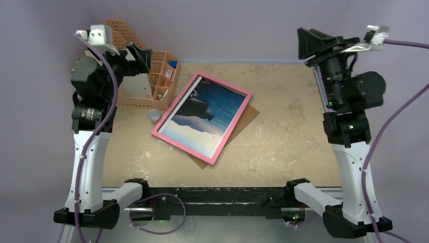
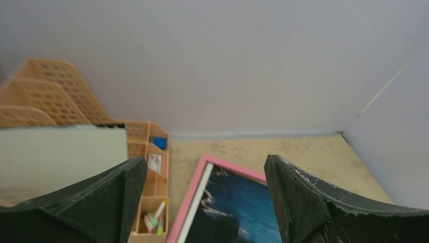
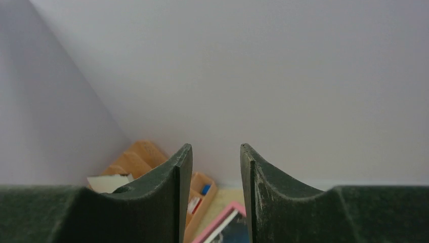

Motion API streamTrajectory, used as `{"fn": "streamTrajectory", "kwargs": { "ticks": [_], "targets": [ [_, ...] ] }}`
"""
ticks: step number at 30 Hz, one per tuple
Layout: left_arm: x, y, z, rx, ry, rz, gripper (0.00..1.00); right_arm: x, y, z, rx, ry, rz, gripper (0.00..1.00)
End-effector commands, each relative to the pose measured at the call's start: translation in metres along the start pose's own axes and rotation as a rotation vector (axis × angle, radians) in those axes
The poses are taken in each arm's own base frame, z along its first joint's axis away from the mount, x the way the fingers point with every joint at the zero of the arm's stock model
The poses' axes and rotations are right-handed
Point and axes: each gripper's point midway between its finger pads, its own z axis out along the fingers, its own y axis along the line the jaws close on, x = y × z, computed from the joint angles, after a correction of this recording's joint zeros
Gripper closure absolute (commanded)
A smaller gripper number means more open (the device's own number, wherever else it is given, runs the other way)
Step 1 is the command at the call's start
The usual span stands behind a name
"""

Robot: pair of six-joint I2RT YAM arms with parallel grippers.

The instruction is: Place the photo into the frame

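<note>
The frame (image 1: 164, 126) lies pink side up, tilted, in the middle of the table. The photo (image 1: 210, 111) of blue sea and dark mountains fills its opening, with a white strip along the left edge. Both arms are raised and clear of it. My left gripper (image 1: 143, 56) hangs over the table's back left, open wide and holding nothing; its wrist view shows the frame's top corner (image 2: 195, 195) and the photo (image 2: 243, 202) below the gripper (image 2: 205, 161). My right gripper (image 1: 307, 43) is high at the back right, its jaws (image 3: 216, 147) apart with nothing between them.
A brown backing board (image 1: 249, 117) sticks out from under the frame on the right and front. An orange mesh file rack (image 1: 126, 38) and a compartment organiser (image 1: 163, 81) with pens stand at the back left. A small clear round object (image 1: 153, 116) sits beside the frame's left edge.
</note>
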Motion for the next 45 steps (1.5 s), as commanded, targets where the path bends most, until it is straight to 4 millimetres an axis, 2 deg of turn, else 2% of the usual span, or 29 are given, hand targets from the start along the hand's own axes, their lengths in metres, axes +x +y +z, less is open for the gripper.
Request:
{"fn": "streamTrajectory", "kwargs": {
  "ticks": [1,2,4,6,9,11,14,17,19,23,27,30,34,38,40,45],
  "targets": [
    [0.037,-0.017,-0.003,0.121,0.031,-0.09,0.07,0.083,-0.041,0.0,0.132,0.205,0.077,0.6],
    [0.045,-0.018,-0.003,0.128,0.044,-0.104,0.07,0.095,-0.046,-0.001,0.143,0.228,0.082,0.61],
    [0.077,-0.015,-0.003,0.135,0.112,-0.138,0.07,0.135,-0.059,-0.005,0.155,0.31,0.103,0.57],
    [0.102,-0.02,-0.007,0.185,0.169,-0.147,0.06,0.18,-0.058,-0.015,0.096,0.438,0.126,0.52],
    [0.138,-0.022,-0.016,0.215,0.237,-0.172,0.06,0.236,-0.059,-0.027,0.069,0.559,0.185,0.48],
    [0.16,-0.022,-0.023,0.218,0.286,-0.217,0.05,0.273,-0.059,-0.036,0.089,0.634,0.206,0.42],
    [0.193,-0.02,-0.031,0.211,0.343,-0.285,0.03,0.326,-0.063,-0.047,0.172,0.75,0.2,0.26],
    [0.216,-0.006,-0.034,0.142,0.39,-0.283,0.02,0.379,-0.073,-0.059,0.258,0.894,0.15,0.21],
    [0.225,0.003,-0.035,0.098,0.415,-0.26,0.01,0.404,-0.08,-0.066,0.29,0.956,0.123,0.21],
    [0.235,0.006,-0.035,0.092,0.443,-0.248,0.01,0.44,-0.092,-0.083,0.4,1.023,0.085,0.24],
    [0.246,0.005,-0.033,0.105,0.458,-0.254,0.01,0.463,-0.101,-0.095,0.548,1.085,0.039,0.27],
    [0.251,0.008,-0.032,0.092,0.466,-0.242,0.02,0.488,-0.114,-0.108,0.644,1.174,0.006,0.3],
    [0.254,0.012,-0.034,0.068,0.466,-0.227,0.02,0.512,-0.111,-0.114,0.664,1.228,0.009,0.35],
    [0.254,0.011,-0.035,0.066,0.464,-0.233,0.02,0.526,-0.104,-0.112,0.668,1.23,0.001,0.36],
    [0.254,0.01,-0.035,0.066,0.461,-0.231,0.02,0.532,-0.108,-0.116,0.709,1.241,-0.006,0.36],
    [0.255,0.013,-0.038,0.046,0.461,-0.219,0.02,0.532,-0.121,-0.134,0.812,1.253,-0.03,0.39]
  ]
}}
